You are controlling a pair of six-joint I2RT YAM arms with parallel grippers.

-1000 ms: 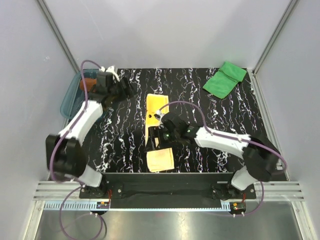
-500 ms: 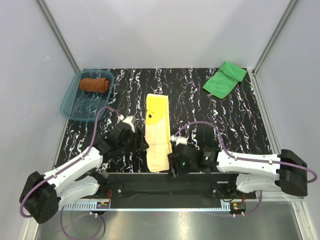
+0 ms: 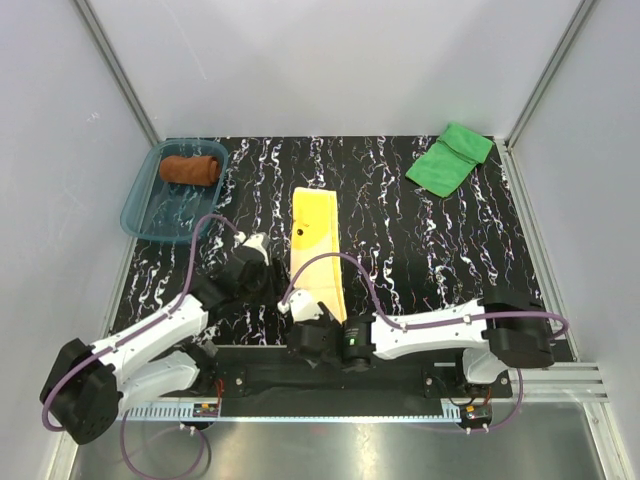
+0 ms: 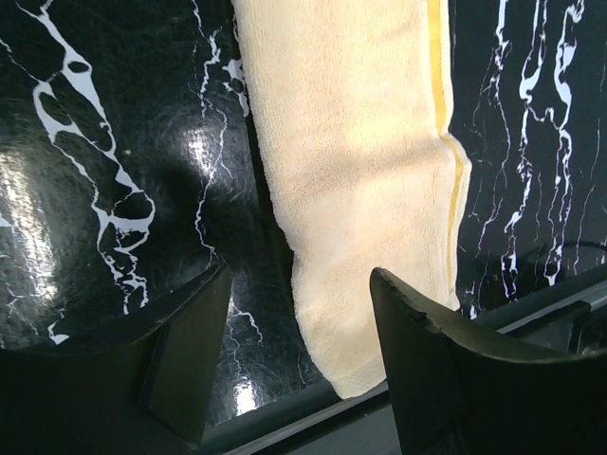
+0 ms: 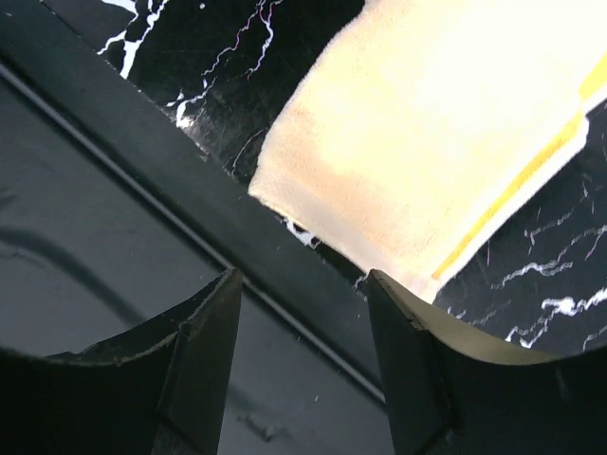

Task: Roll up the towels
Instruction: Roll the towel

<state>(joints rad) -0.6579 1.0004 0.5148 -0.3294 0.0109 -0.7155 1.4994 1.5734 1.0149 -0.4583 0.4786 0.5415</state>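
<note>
The pale yellow towel [image 3: 315,250] lies flat and lengthwise on the black marbled table [image 3: 420,250]. My left gripper [image 3: 272,285] hovers open at the towel's near left side. In the left wrist view the near left corner of the yellow towel [image 4: 365,190] lies between the spread fingers of the left gripper [image 4: 302,275]. My right gripper [image 3: 303,328] is open over the table's near edge strip. In the right wrist view the near end of the yellow towel [image 5: 427,123] lies just beyond the right gripper [image 5: 303,275]. The rust-brown towel [image 3: 190,168] lies rolled in the tray. The green towel [image 3: 450,158] lies folded at the far right.
A translucent teal tray [image 3: 140,205] stands at the far left corner. A black strip [image 5: 142,142] runs along the table's near edge. White walls and metal frame posts close in the table on three sides.
The left arm came from the tray to the yellow towel's near left side. The right arm moved slightly nearer, to the towel's near end. The towel now lies flat.
</note>
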